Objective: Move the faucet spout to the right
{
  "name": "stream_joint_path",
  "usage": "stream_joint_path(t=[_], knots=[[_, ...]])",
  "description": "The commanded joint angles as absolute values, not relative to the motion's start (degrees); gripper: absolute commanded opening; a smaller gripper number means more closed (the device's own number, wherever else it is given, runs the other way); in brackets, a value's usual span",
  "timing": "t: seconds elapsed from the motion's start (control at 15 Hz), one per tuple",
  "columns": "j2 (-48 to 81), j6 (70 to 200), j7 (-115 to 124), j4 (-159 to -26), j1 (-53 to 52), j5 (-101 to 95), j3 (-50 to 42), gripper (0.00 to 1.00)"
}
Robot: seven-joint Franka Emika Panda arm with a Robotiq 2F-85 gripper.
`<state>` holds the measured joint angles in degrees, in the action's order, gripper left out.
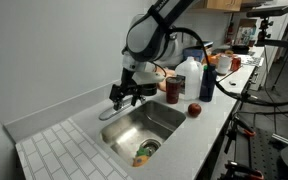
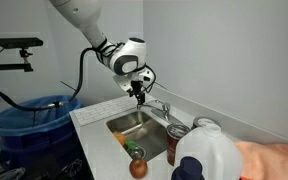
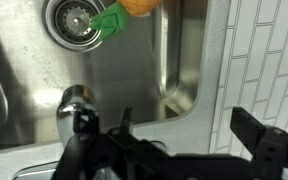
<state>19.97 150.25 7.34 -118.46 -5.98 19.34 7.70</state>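
Observation:
The chrome faucet spout [image 1: 110,113] reaches out from the back rim over the steel sink [image 1: 169,122]. It also shows in an exterior view [image 2: 154,104] and, as a shiny rounded tube, in the wrist view [image 3: 72,110]. My gripper [image 1: 130,94] hovers just above the faucet at the sink's back edge, as both exterior views [image 2: 137,92] show. In the wrist view my gripper [image 3: 184,135] is open and empty. The spout sits just outside its left finger, and white counter shows between the fingers.
A white jug [image 1: 189,75], blue bottle [image 1: 207,82], red can [image 1: 173,90] and apple [image 1: 194,110] stand beside the sink. An orange and green food item [image 3: 119,12] lies by the drain [image 3: 74,20]. A tiled drainboard [image 1: 59,150] flanks the basin. A blue bin [image 2: 29,120] stands off the counter.

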Motion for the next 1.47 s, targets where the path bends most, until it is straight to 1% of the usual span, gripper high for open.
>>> stream_joint_path(t=[0.0, 0.6, 0.8, 1.2, 1.4], knots=[[17.94, 151.56, 7.58, -122.20, -4.08, 18.60, 5.68, 1.00], [16.58, 150.85, 6.26, -123.15, -2.20, 21.22, 6.18, 1.00], [14.94, 148.20, 6.67, -123.60, -2.10, 22.46, 6.49, 1.00], [9.33, 140.83, 7.44, -125.30, -3.36, 18.68, 5.31, 1.00], [8.15, 140.61, 8.56, -124.98, -3.79, 14.17, 4.34, 1.00]])
